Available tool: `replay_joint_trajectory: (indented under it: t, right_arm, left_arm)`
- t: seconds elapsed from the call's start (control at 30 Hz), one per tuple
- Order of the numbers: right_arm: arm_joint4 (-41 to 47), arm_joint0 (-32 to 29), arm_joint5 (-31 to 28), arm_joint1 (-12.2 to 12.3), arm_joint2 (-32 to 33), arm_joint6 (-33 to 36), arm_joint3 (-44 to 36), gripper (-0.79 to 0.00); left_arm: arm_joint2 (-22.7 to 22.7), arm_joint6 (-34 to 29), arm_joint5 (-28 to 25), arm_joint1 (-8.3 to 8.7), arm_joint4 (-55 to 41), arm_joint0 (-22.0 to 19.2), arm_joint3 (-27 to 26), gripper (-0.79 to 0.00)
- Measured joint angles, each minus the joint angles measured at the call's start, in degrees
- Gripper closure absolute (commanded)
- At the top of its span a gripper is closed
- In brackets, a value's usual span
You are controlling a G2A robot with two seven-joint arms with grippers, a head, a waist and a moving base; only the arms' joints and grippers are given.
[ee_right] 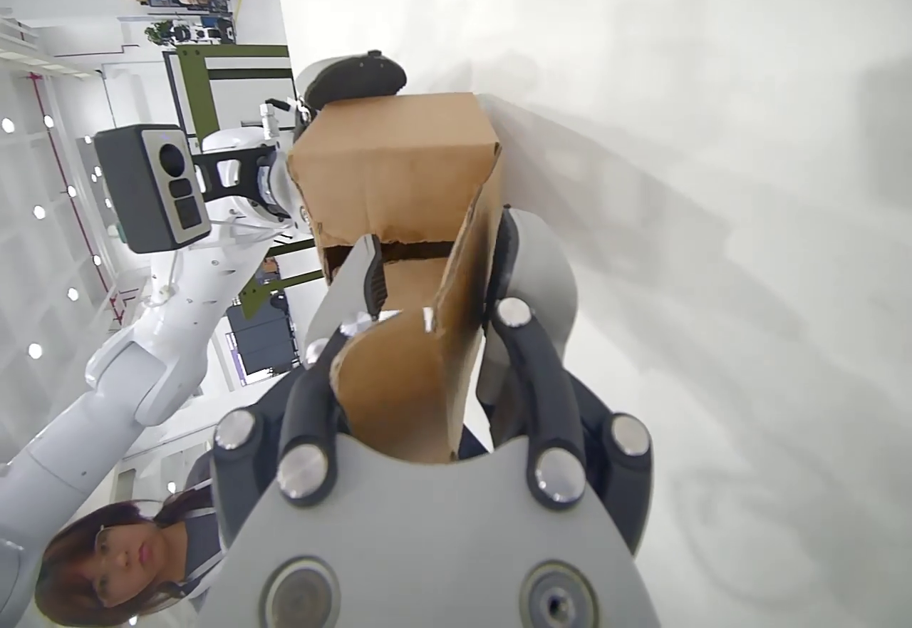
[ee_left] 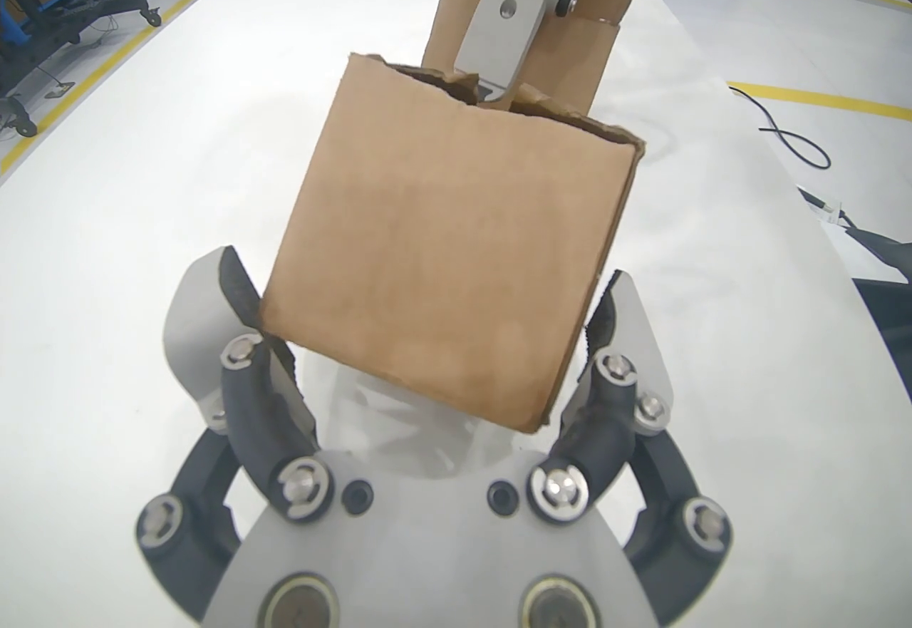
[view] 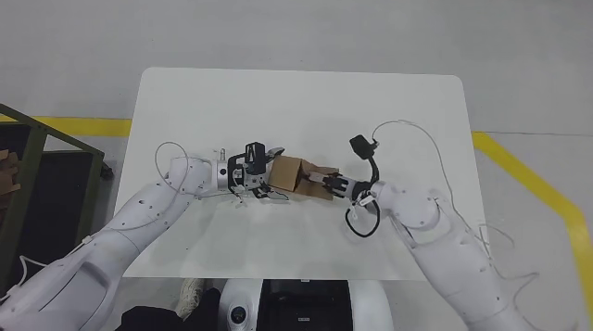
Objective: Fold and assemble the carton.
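Observation:
A small brown carton [view: 289,175] is held just above the white table [view: 296,99], between the two grippers near the front middle. My left gripper [ee_left: 427,289] straddles its closed end [ee_left: 449,232], and its fingers are wide open on either side. From the opposite end, my right gripper [ee_right: 438,246] meets the carton's open end [ee_right: 392,182]. One finger [ee_right: 367,274] pokes into the opening. The other finger [ee_right: 527,274] rests outside a side flap [ee_right: 467,274], with the gripper only part open. A rounded flap [ee_right: 388,388] lies against the right gripper's palm.
A thin cable [view: 408,132] loops over the table to the right of the carton, near the right arm's black camera [view: 359,144]. A green rack [view: 37,173] stands off the table's left edge. Bare tabletop lies behind and in front of the carton.

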Motion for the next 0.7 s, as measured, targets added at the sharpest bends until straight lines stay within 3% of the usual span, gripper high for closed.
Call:
replay_joint_trajectory:
  t: [0.3, 0.7]
  right_arm:
    - [2.80, -2.19, -2.94, 0.61, 2.80, 0.55, -1.09, -0.379]
    - [7.39, -7.75, -7.91, 1.81, 7.91, 2.03, -5.41, -0.369]
  left_arm:
    - [-1.18, -3.19, 1.09, 0.07, -1.65, 1.59, -2.32, -0.785]
    - [-2.64, -4.74, 0.53, 0.26, -1.76, 2.71, -3.90, -0.785]
